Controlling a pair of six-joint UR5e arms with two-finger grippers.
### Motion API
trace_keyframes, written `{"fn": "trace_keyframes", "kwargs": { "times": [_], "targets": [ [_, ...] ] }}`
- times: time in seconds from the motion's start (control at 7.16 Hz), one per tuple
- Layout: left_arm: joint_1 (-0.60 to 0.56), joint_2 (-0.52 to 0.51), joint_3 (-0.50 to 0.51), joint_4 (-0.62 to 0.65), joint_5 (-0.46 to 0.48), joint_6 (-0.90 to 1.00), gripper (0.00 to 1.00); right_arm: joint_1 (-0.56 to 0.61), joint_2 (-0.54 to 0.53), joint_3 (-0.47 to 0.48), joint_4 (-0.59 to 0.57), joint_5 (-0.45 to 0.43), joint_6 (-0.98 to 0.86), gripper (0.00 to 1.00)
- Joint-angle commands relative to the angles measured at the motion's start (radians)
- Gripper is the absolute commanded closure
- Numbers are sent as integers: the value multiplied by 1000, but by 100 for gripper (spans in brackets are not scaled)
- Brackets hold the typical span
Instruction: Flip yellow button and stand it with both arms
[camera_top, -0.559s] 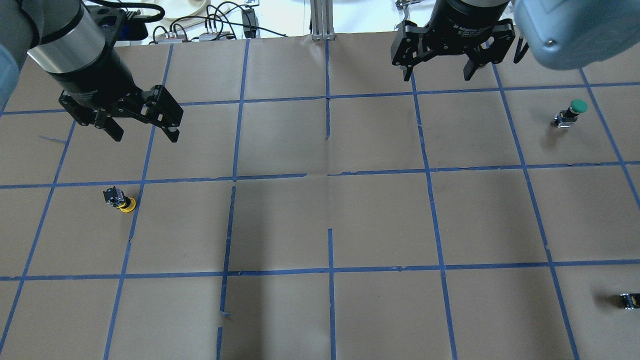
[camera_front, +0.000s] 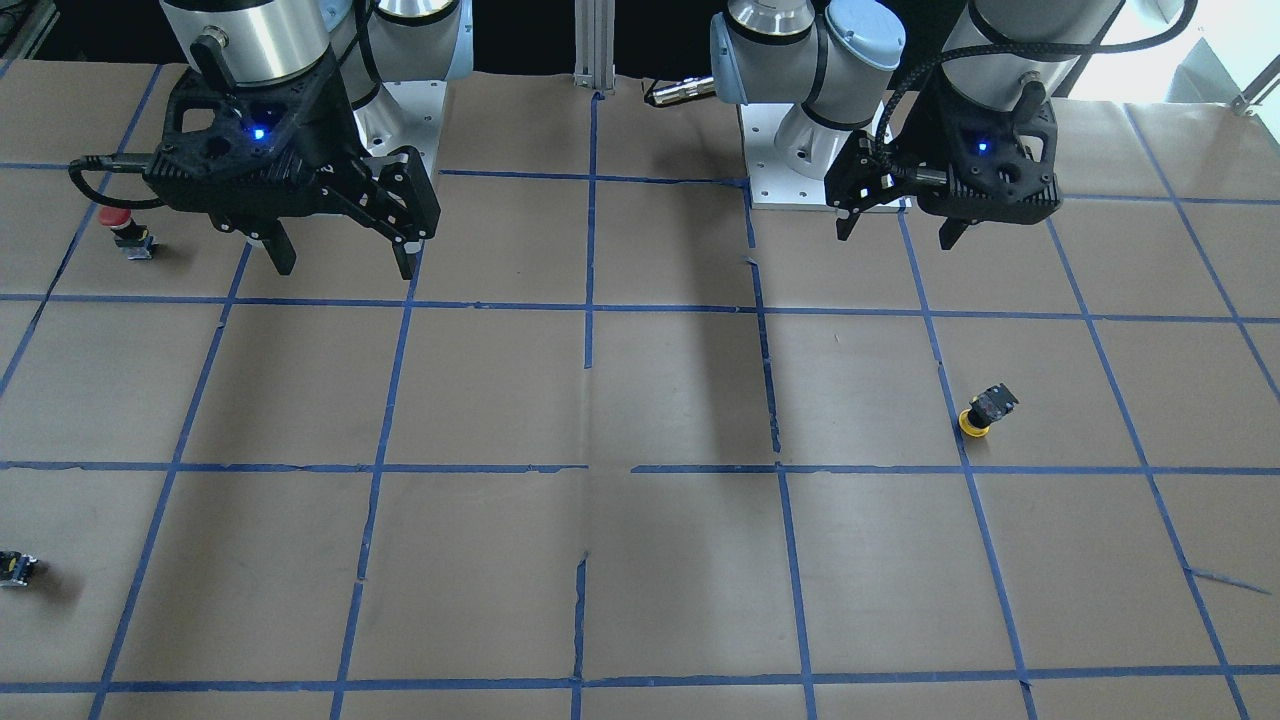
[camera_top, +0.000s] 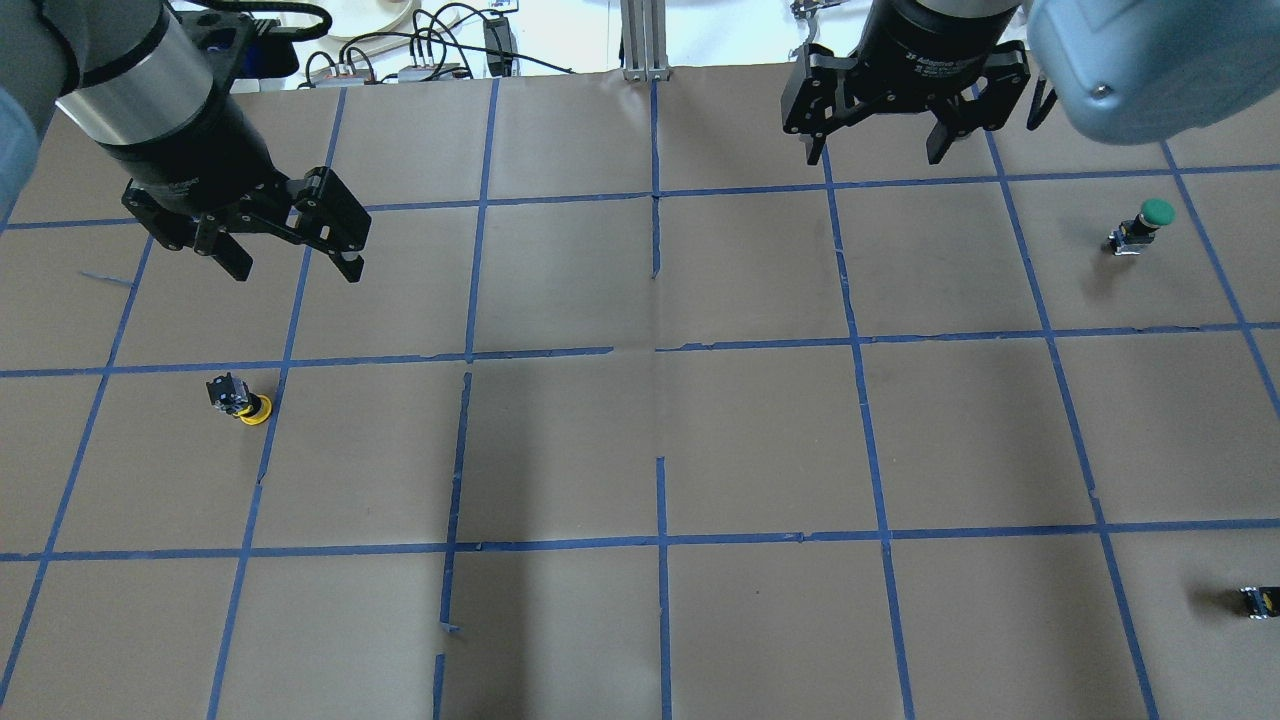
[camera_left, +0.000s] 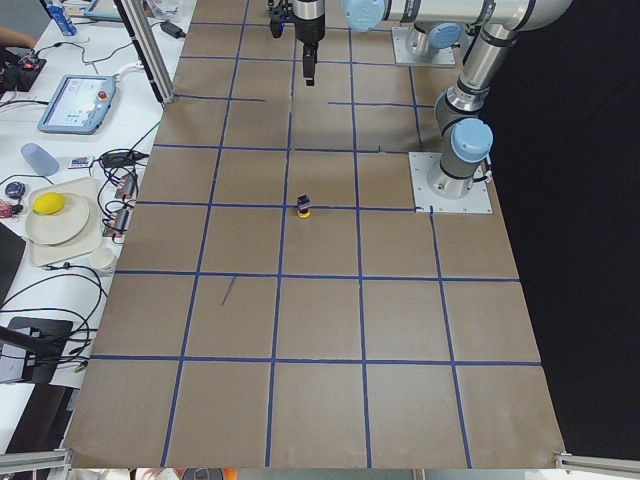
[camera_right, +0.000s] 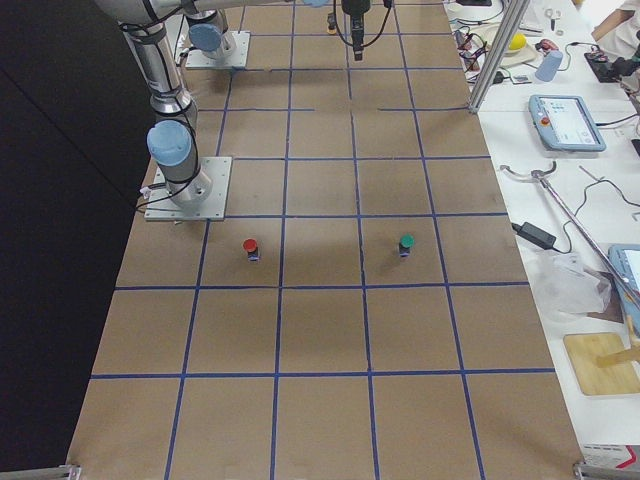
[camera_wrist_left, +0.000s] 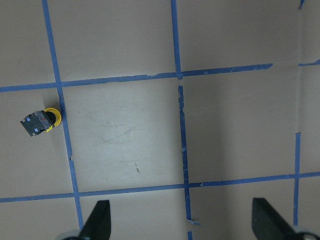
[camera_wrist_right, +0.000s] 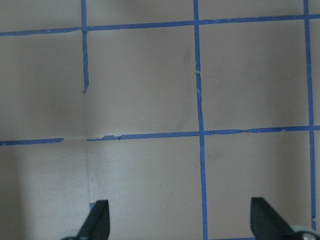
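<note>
Brown-papered desk (camera_top: 560, 450) first: your yellow button (camera_top: 240, 397) sits at its 9 o'clock, cap down, untouched. At the button's 1 o'clock hangs the left end effector (camera_top: 294, 270), with the right end effector (camera_top: 875, 155) well off at 2 o'clock. Both gape wide and empty. By the look of it, flip and stand are both left.

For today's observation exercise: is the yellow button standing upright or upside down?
Upside down: the yellow button rests on its yellow cap, black body pointing up, in every exterior view showing it.

Matt brown paper table (camera_top: 760, 440) cover
</note>
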Motion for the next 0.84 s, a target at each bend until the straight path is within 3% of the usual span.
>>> {"fn": "trace_keyframes", "kwargs": {
  "times": [0.0,0.7],
  "targets": [
    [-1,-2,-3,1,-2,0,0,-1,-3,1,9,1,-13,0],
    [-1,10,-6,3,1,0,0,2,-6,4,12,3,-2,0]
  ]
}}
